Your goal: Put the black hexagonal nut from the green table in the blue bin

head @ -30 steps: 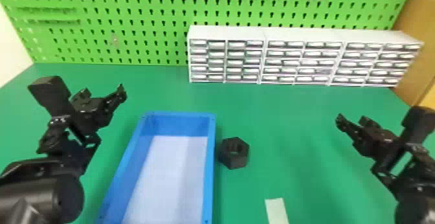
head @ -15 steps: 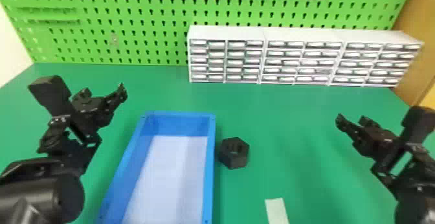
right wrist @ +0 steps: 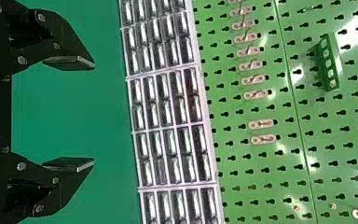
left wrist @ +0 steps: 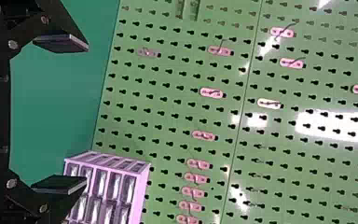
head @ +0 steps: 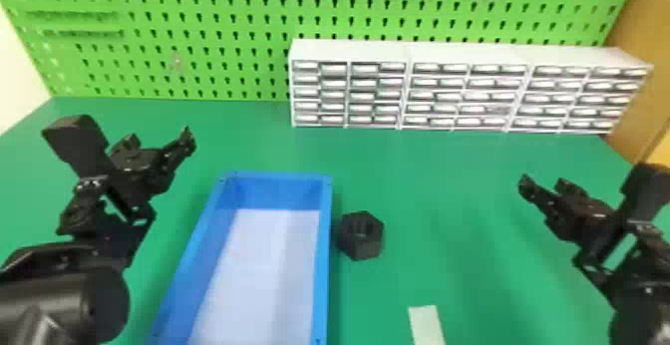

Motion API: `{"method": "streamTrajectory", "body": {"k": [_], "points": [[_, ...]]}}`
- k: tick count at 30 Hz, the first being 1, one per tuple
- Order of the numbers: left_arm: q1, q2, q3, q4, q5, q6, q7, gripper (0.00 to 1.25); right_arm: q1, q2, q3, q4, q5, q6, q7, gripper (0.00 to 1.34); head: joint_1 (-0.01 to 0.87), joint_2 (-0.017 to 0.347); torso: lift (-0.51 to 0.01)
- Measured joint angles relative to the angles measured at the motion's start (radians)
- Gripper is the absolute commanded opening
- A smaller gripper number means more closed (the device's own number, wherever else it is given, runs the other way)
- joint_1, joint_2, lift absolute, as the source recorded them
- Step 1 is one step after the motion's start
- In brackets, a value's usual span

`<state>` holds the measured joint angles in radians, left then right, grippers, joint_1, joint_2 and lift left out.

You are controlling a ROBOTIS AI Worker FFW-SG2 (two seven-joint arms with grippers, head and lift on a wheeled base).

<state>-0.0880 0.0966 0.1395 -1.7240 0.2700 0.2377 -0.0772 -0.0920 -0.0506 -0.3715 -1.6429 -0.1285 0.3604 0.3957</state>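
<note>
In the head view the black hexagonal nut (head: 361,235) rests on the green table (head: 478,279), close beside the right wall of the blue bin (head: 325,249). The bin's white floor is bare where it shows. My left gripper (head: 158,142) is above the table to the left of the bin, and in the left wrist view the same gripper (left wrist: 61,114) is open with nothing between its fingers. Well to the right of the nut is my right gripper (head: 544,183); in the right wrist view this gripper (right wrist: 70,114) stands open and holds nothing.
A grey-white drawer cabinet (head: 349,50) stands along the table's back edge, in front of a green pegboard (head: 209,60) with small hooks. A pale strip (head: 426,326) lies on the table at the front, right of the bin. Bare table separates the nut from my right gripper.
</note>
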Motion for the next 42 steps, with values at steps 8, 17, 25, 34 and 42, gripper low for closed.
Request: {"method": "streamTrajectory", "body": {"k": [8, 17, 25, 34, 42], "points": [[0.008, 0.0, 0.007, 0.0, -0.002, 0.0, 0.0, 0.98, -0.039, -0.027, -0.021, -0.006, 0.001, 0.155, 0.0, 0.81, 0.666, 0.032, -0.1], [0.005, 0.0, 0.005, 0.0, -0.006, 0.0, 0.0, 0.98, -0.134, -0.108, 0.021, -0.009, 0.075, 0.419, 0.0, 0.81, 0.666, 0.032, -0.1], [0.003, 0.0, 0.001, 0.0, -0.008, 0.0, 0.0, 0.98, -0.215, -0.139, 0.092, -0.004, 0.148, 0.596, 0.0, 0.81, 0.666, 0.032, -0.1], [0.007, 0.0, 0.004, -0.005, -0.008, 0.0, -0.001, 0.98, -0.29, -0.143, 0.185, -0.003, 0.167, 0.763, 0.0, 0.81, 0.666, 0.032, -0.1], [0.009, 0.0, 0.007, -0.006, -0.008, 0.0, -0.001, 0.99, -0.336, -0.14, 0.254, -0.005, 0.169, 0.859, 0.0, 0.81, 0.666, 0.032, -0.1]]}}
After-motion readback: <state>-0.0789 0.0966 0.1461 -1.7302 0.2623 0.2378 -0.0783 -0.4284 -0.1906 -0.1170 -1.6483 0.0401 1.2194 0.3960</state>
